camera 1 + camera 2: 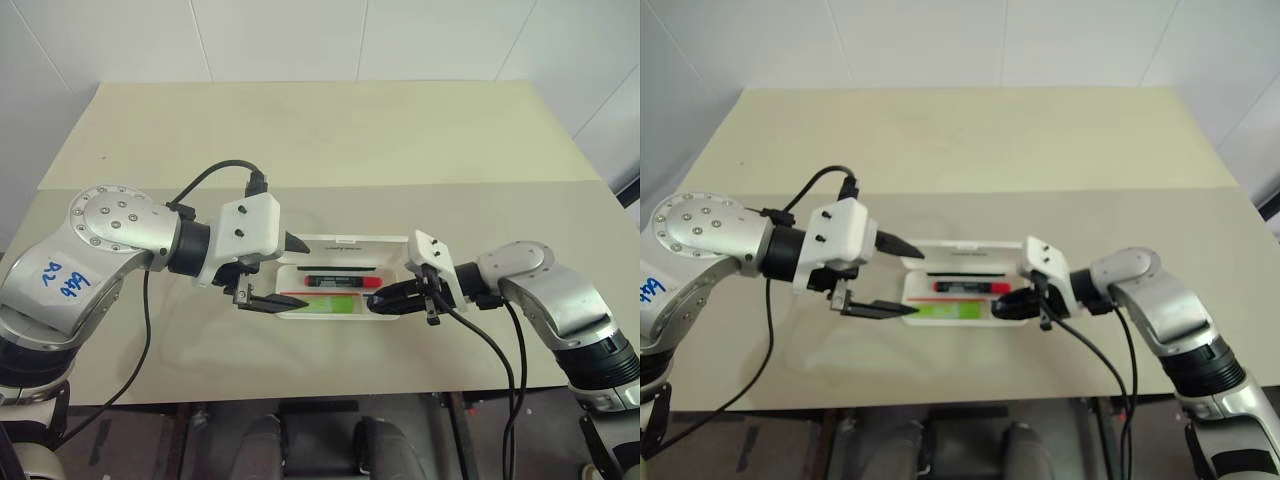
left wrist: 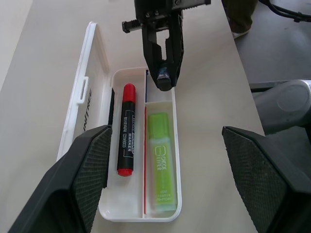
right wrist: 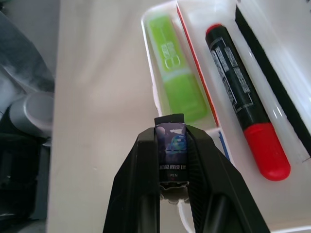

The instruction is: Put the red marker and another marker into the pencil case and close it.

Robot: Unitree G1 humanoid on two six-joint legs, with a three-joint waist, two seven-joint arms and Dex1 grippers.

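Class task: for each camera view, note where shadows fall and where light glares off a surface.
Left eye view: faint, soft shadows on the table, none hard-edged. Right wrist view: pale highlights streak the red marker along its glossy body; the right claw, shut on a small printed block, stands dark against the bright table.

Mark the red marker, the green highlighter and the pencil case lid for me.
red marker (image 2: 127, 128), left wrist view, on its black label band.
green highlighter (image 2: 160, 160), left wrist view, on the middle of its body.
pencil case lid (image 2: 90, 104), left wrist view, on the open lid's inner face beside the lettering.
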